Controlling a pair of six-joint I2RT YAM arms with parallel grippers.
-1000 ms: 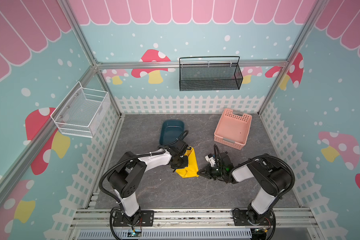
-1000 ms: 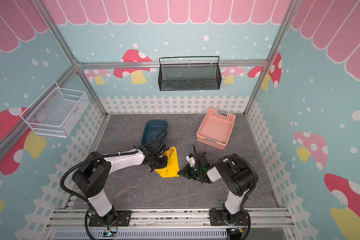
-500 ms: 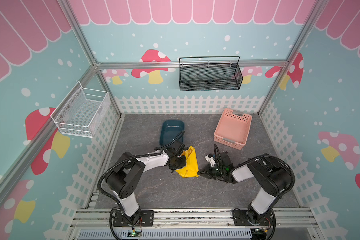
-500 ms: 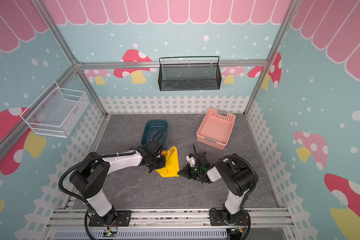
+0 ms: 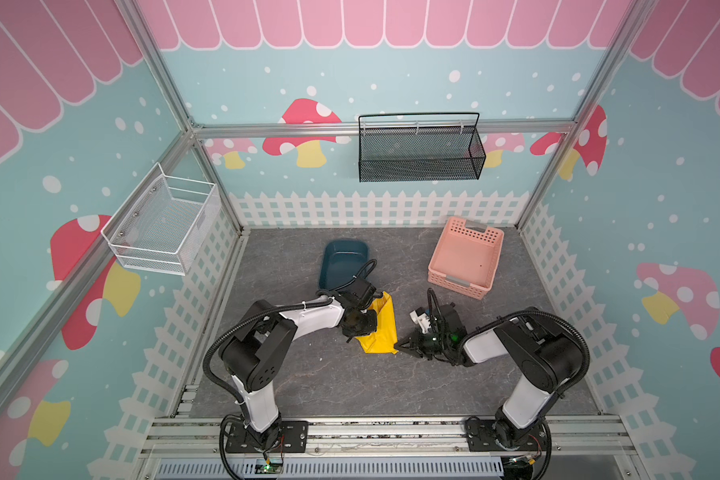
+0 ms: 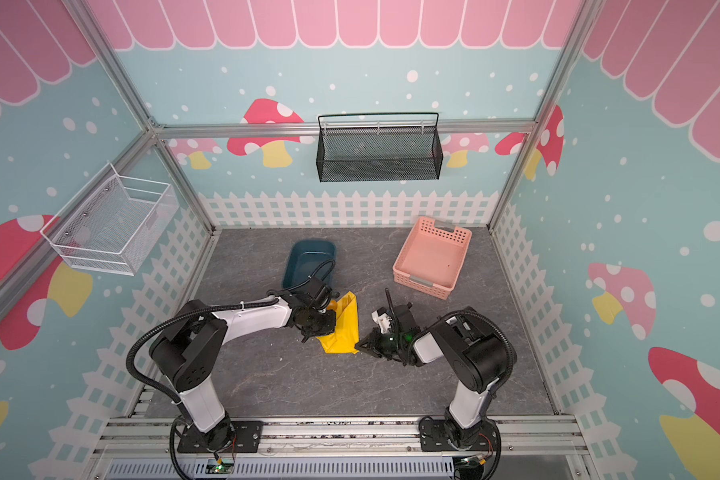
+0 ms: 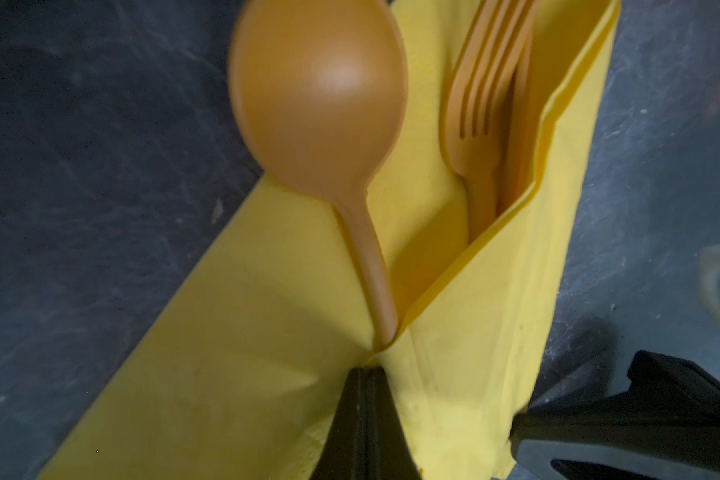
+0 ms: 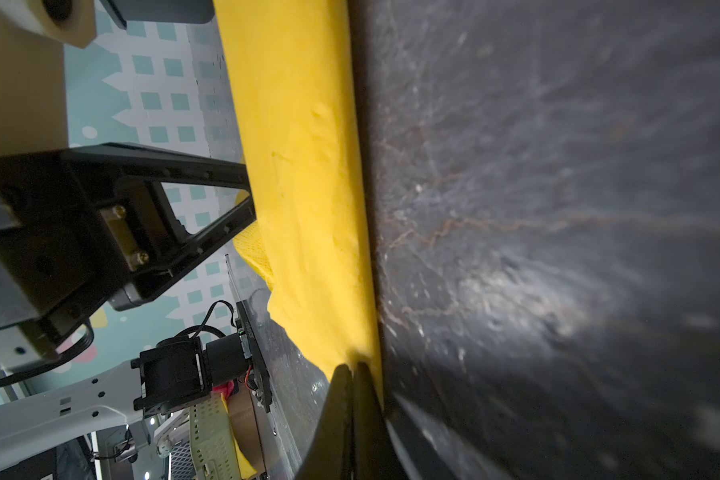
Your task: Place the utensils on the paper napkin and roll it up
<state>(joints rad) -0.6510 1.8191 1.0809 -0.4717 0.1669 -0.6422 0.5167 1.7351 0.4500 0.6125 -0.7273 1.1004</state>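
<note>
One paper napkin lies folded narrow at mid-bench, between two hands. The left hand is clenched on a napkin fold at the handle end of one spoon. The right hand pinches the napkin's near right corner. Only the left wrist view shows one fork tucked inside the fold, with a third orange piece half hidden beside it. In a top view only a sliver of the spoon shows.
</note>
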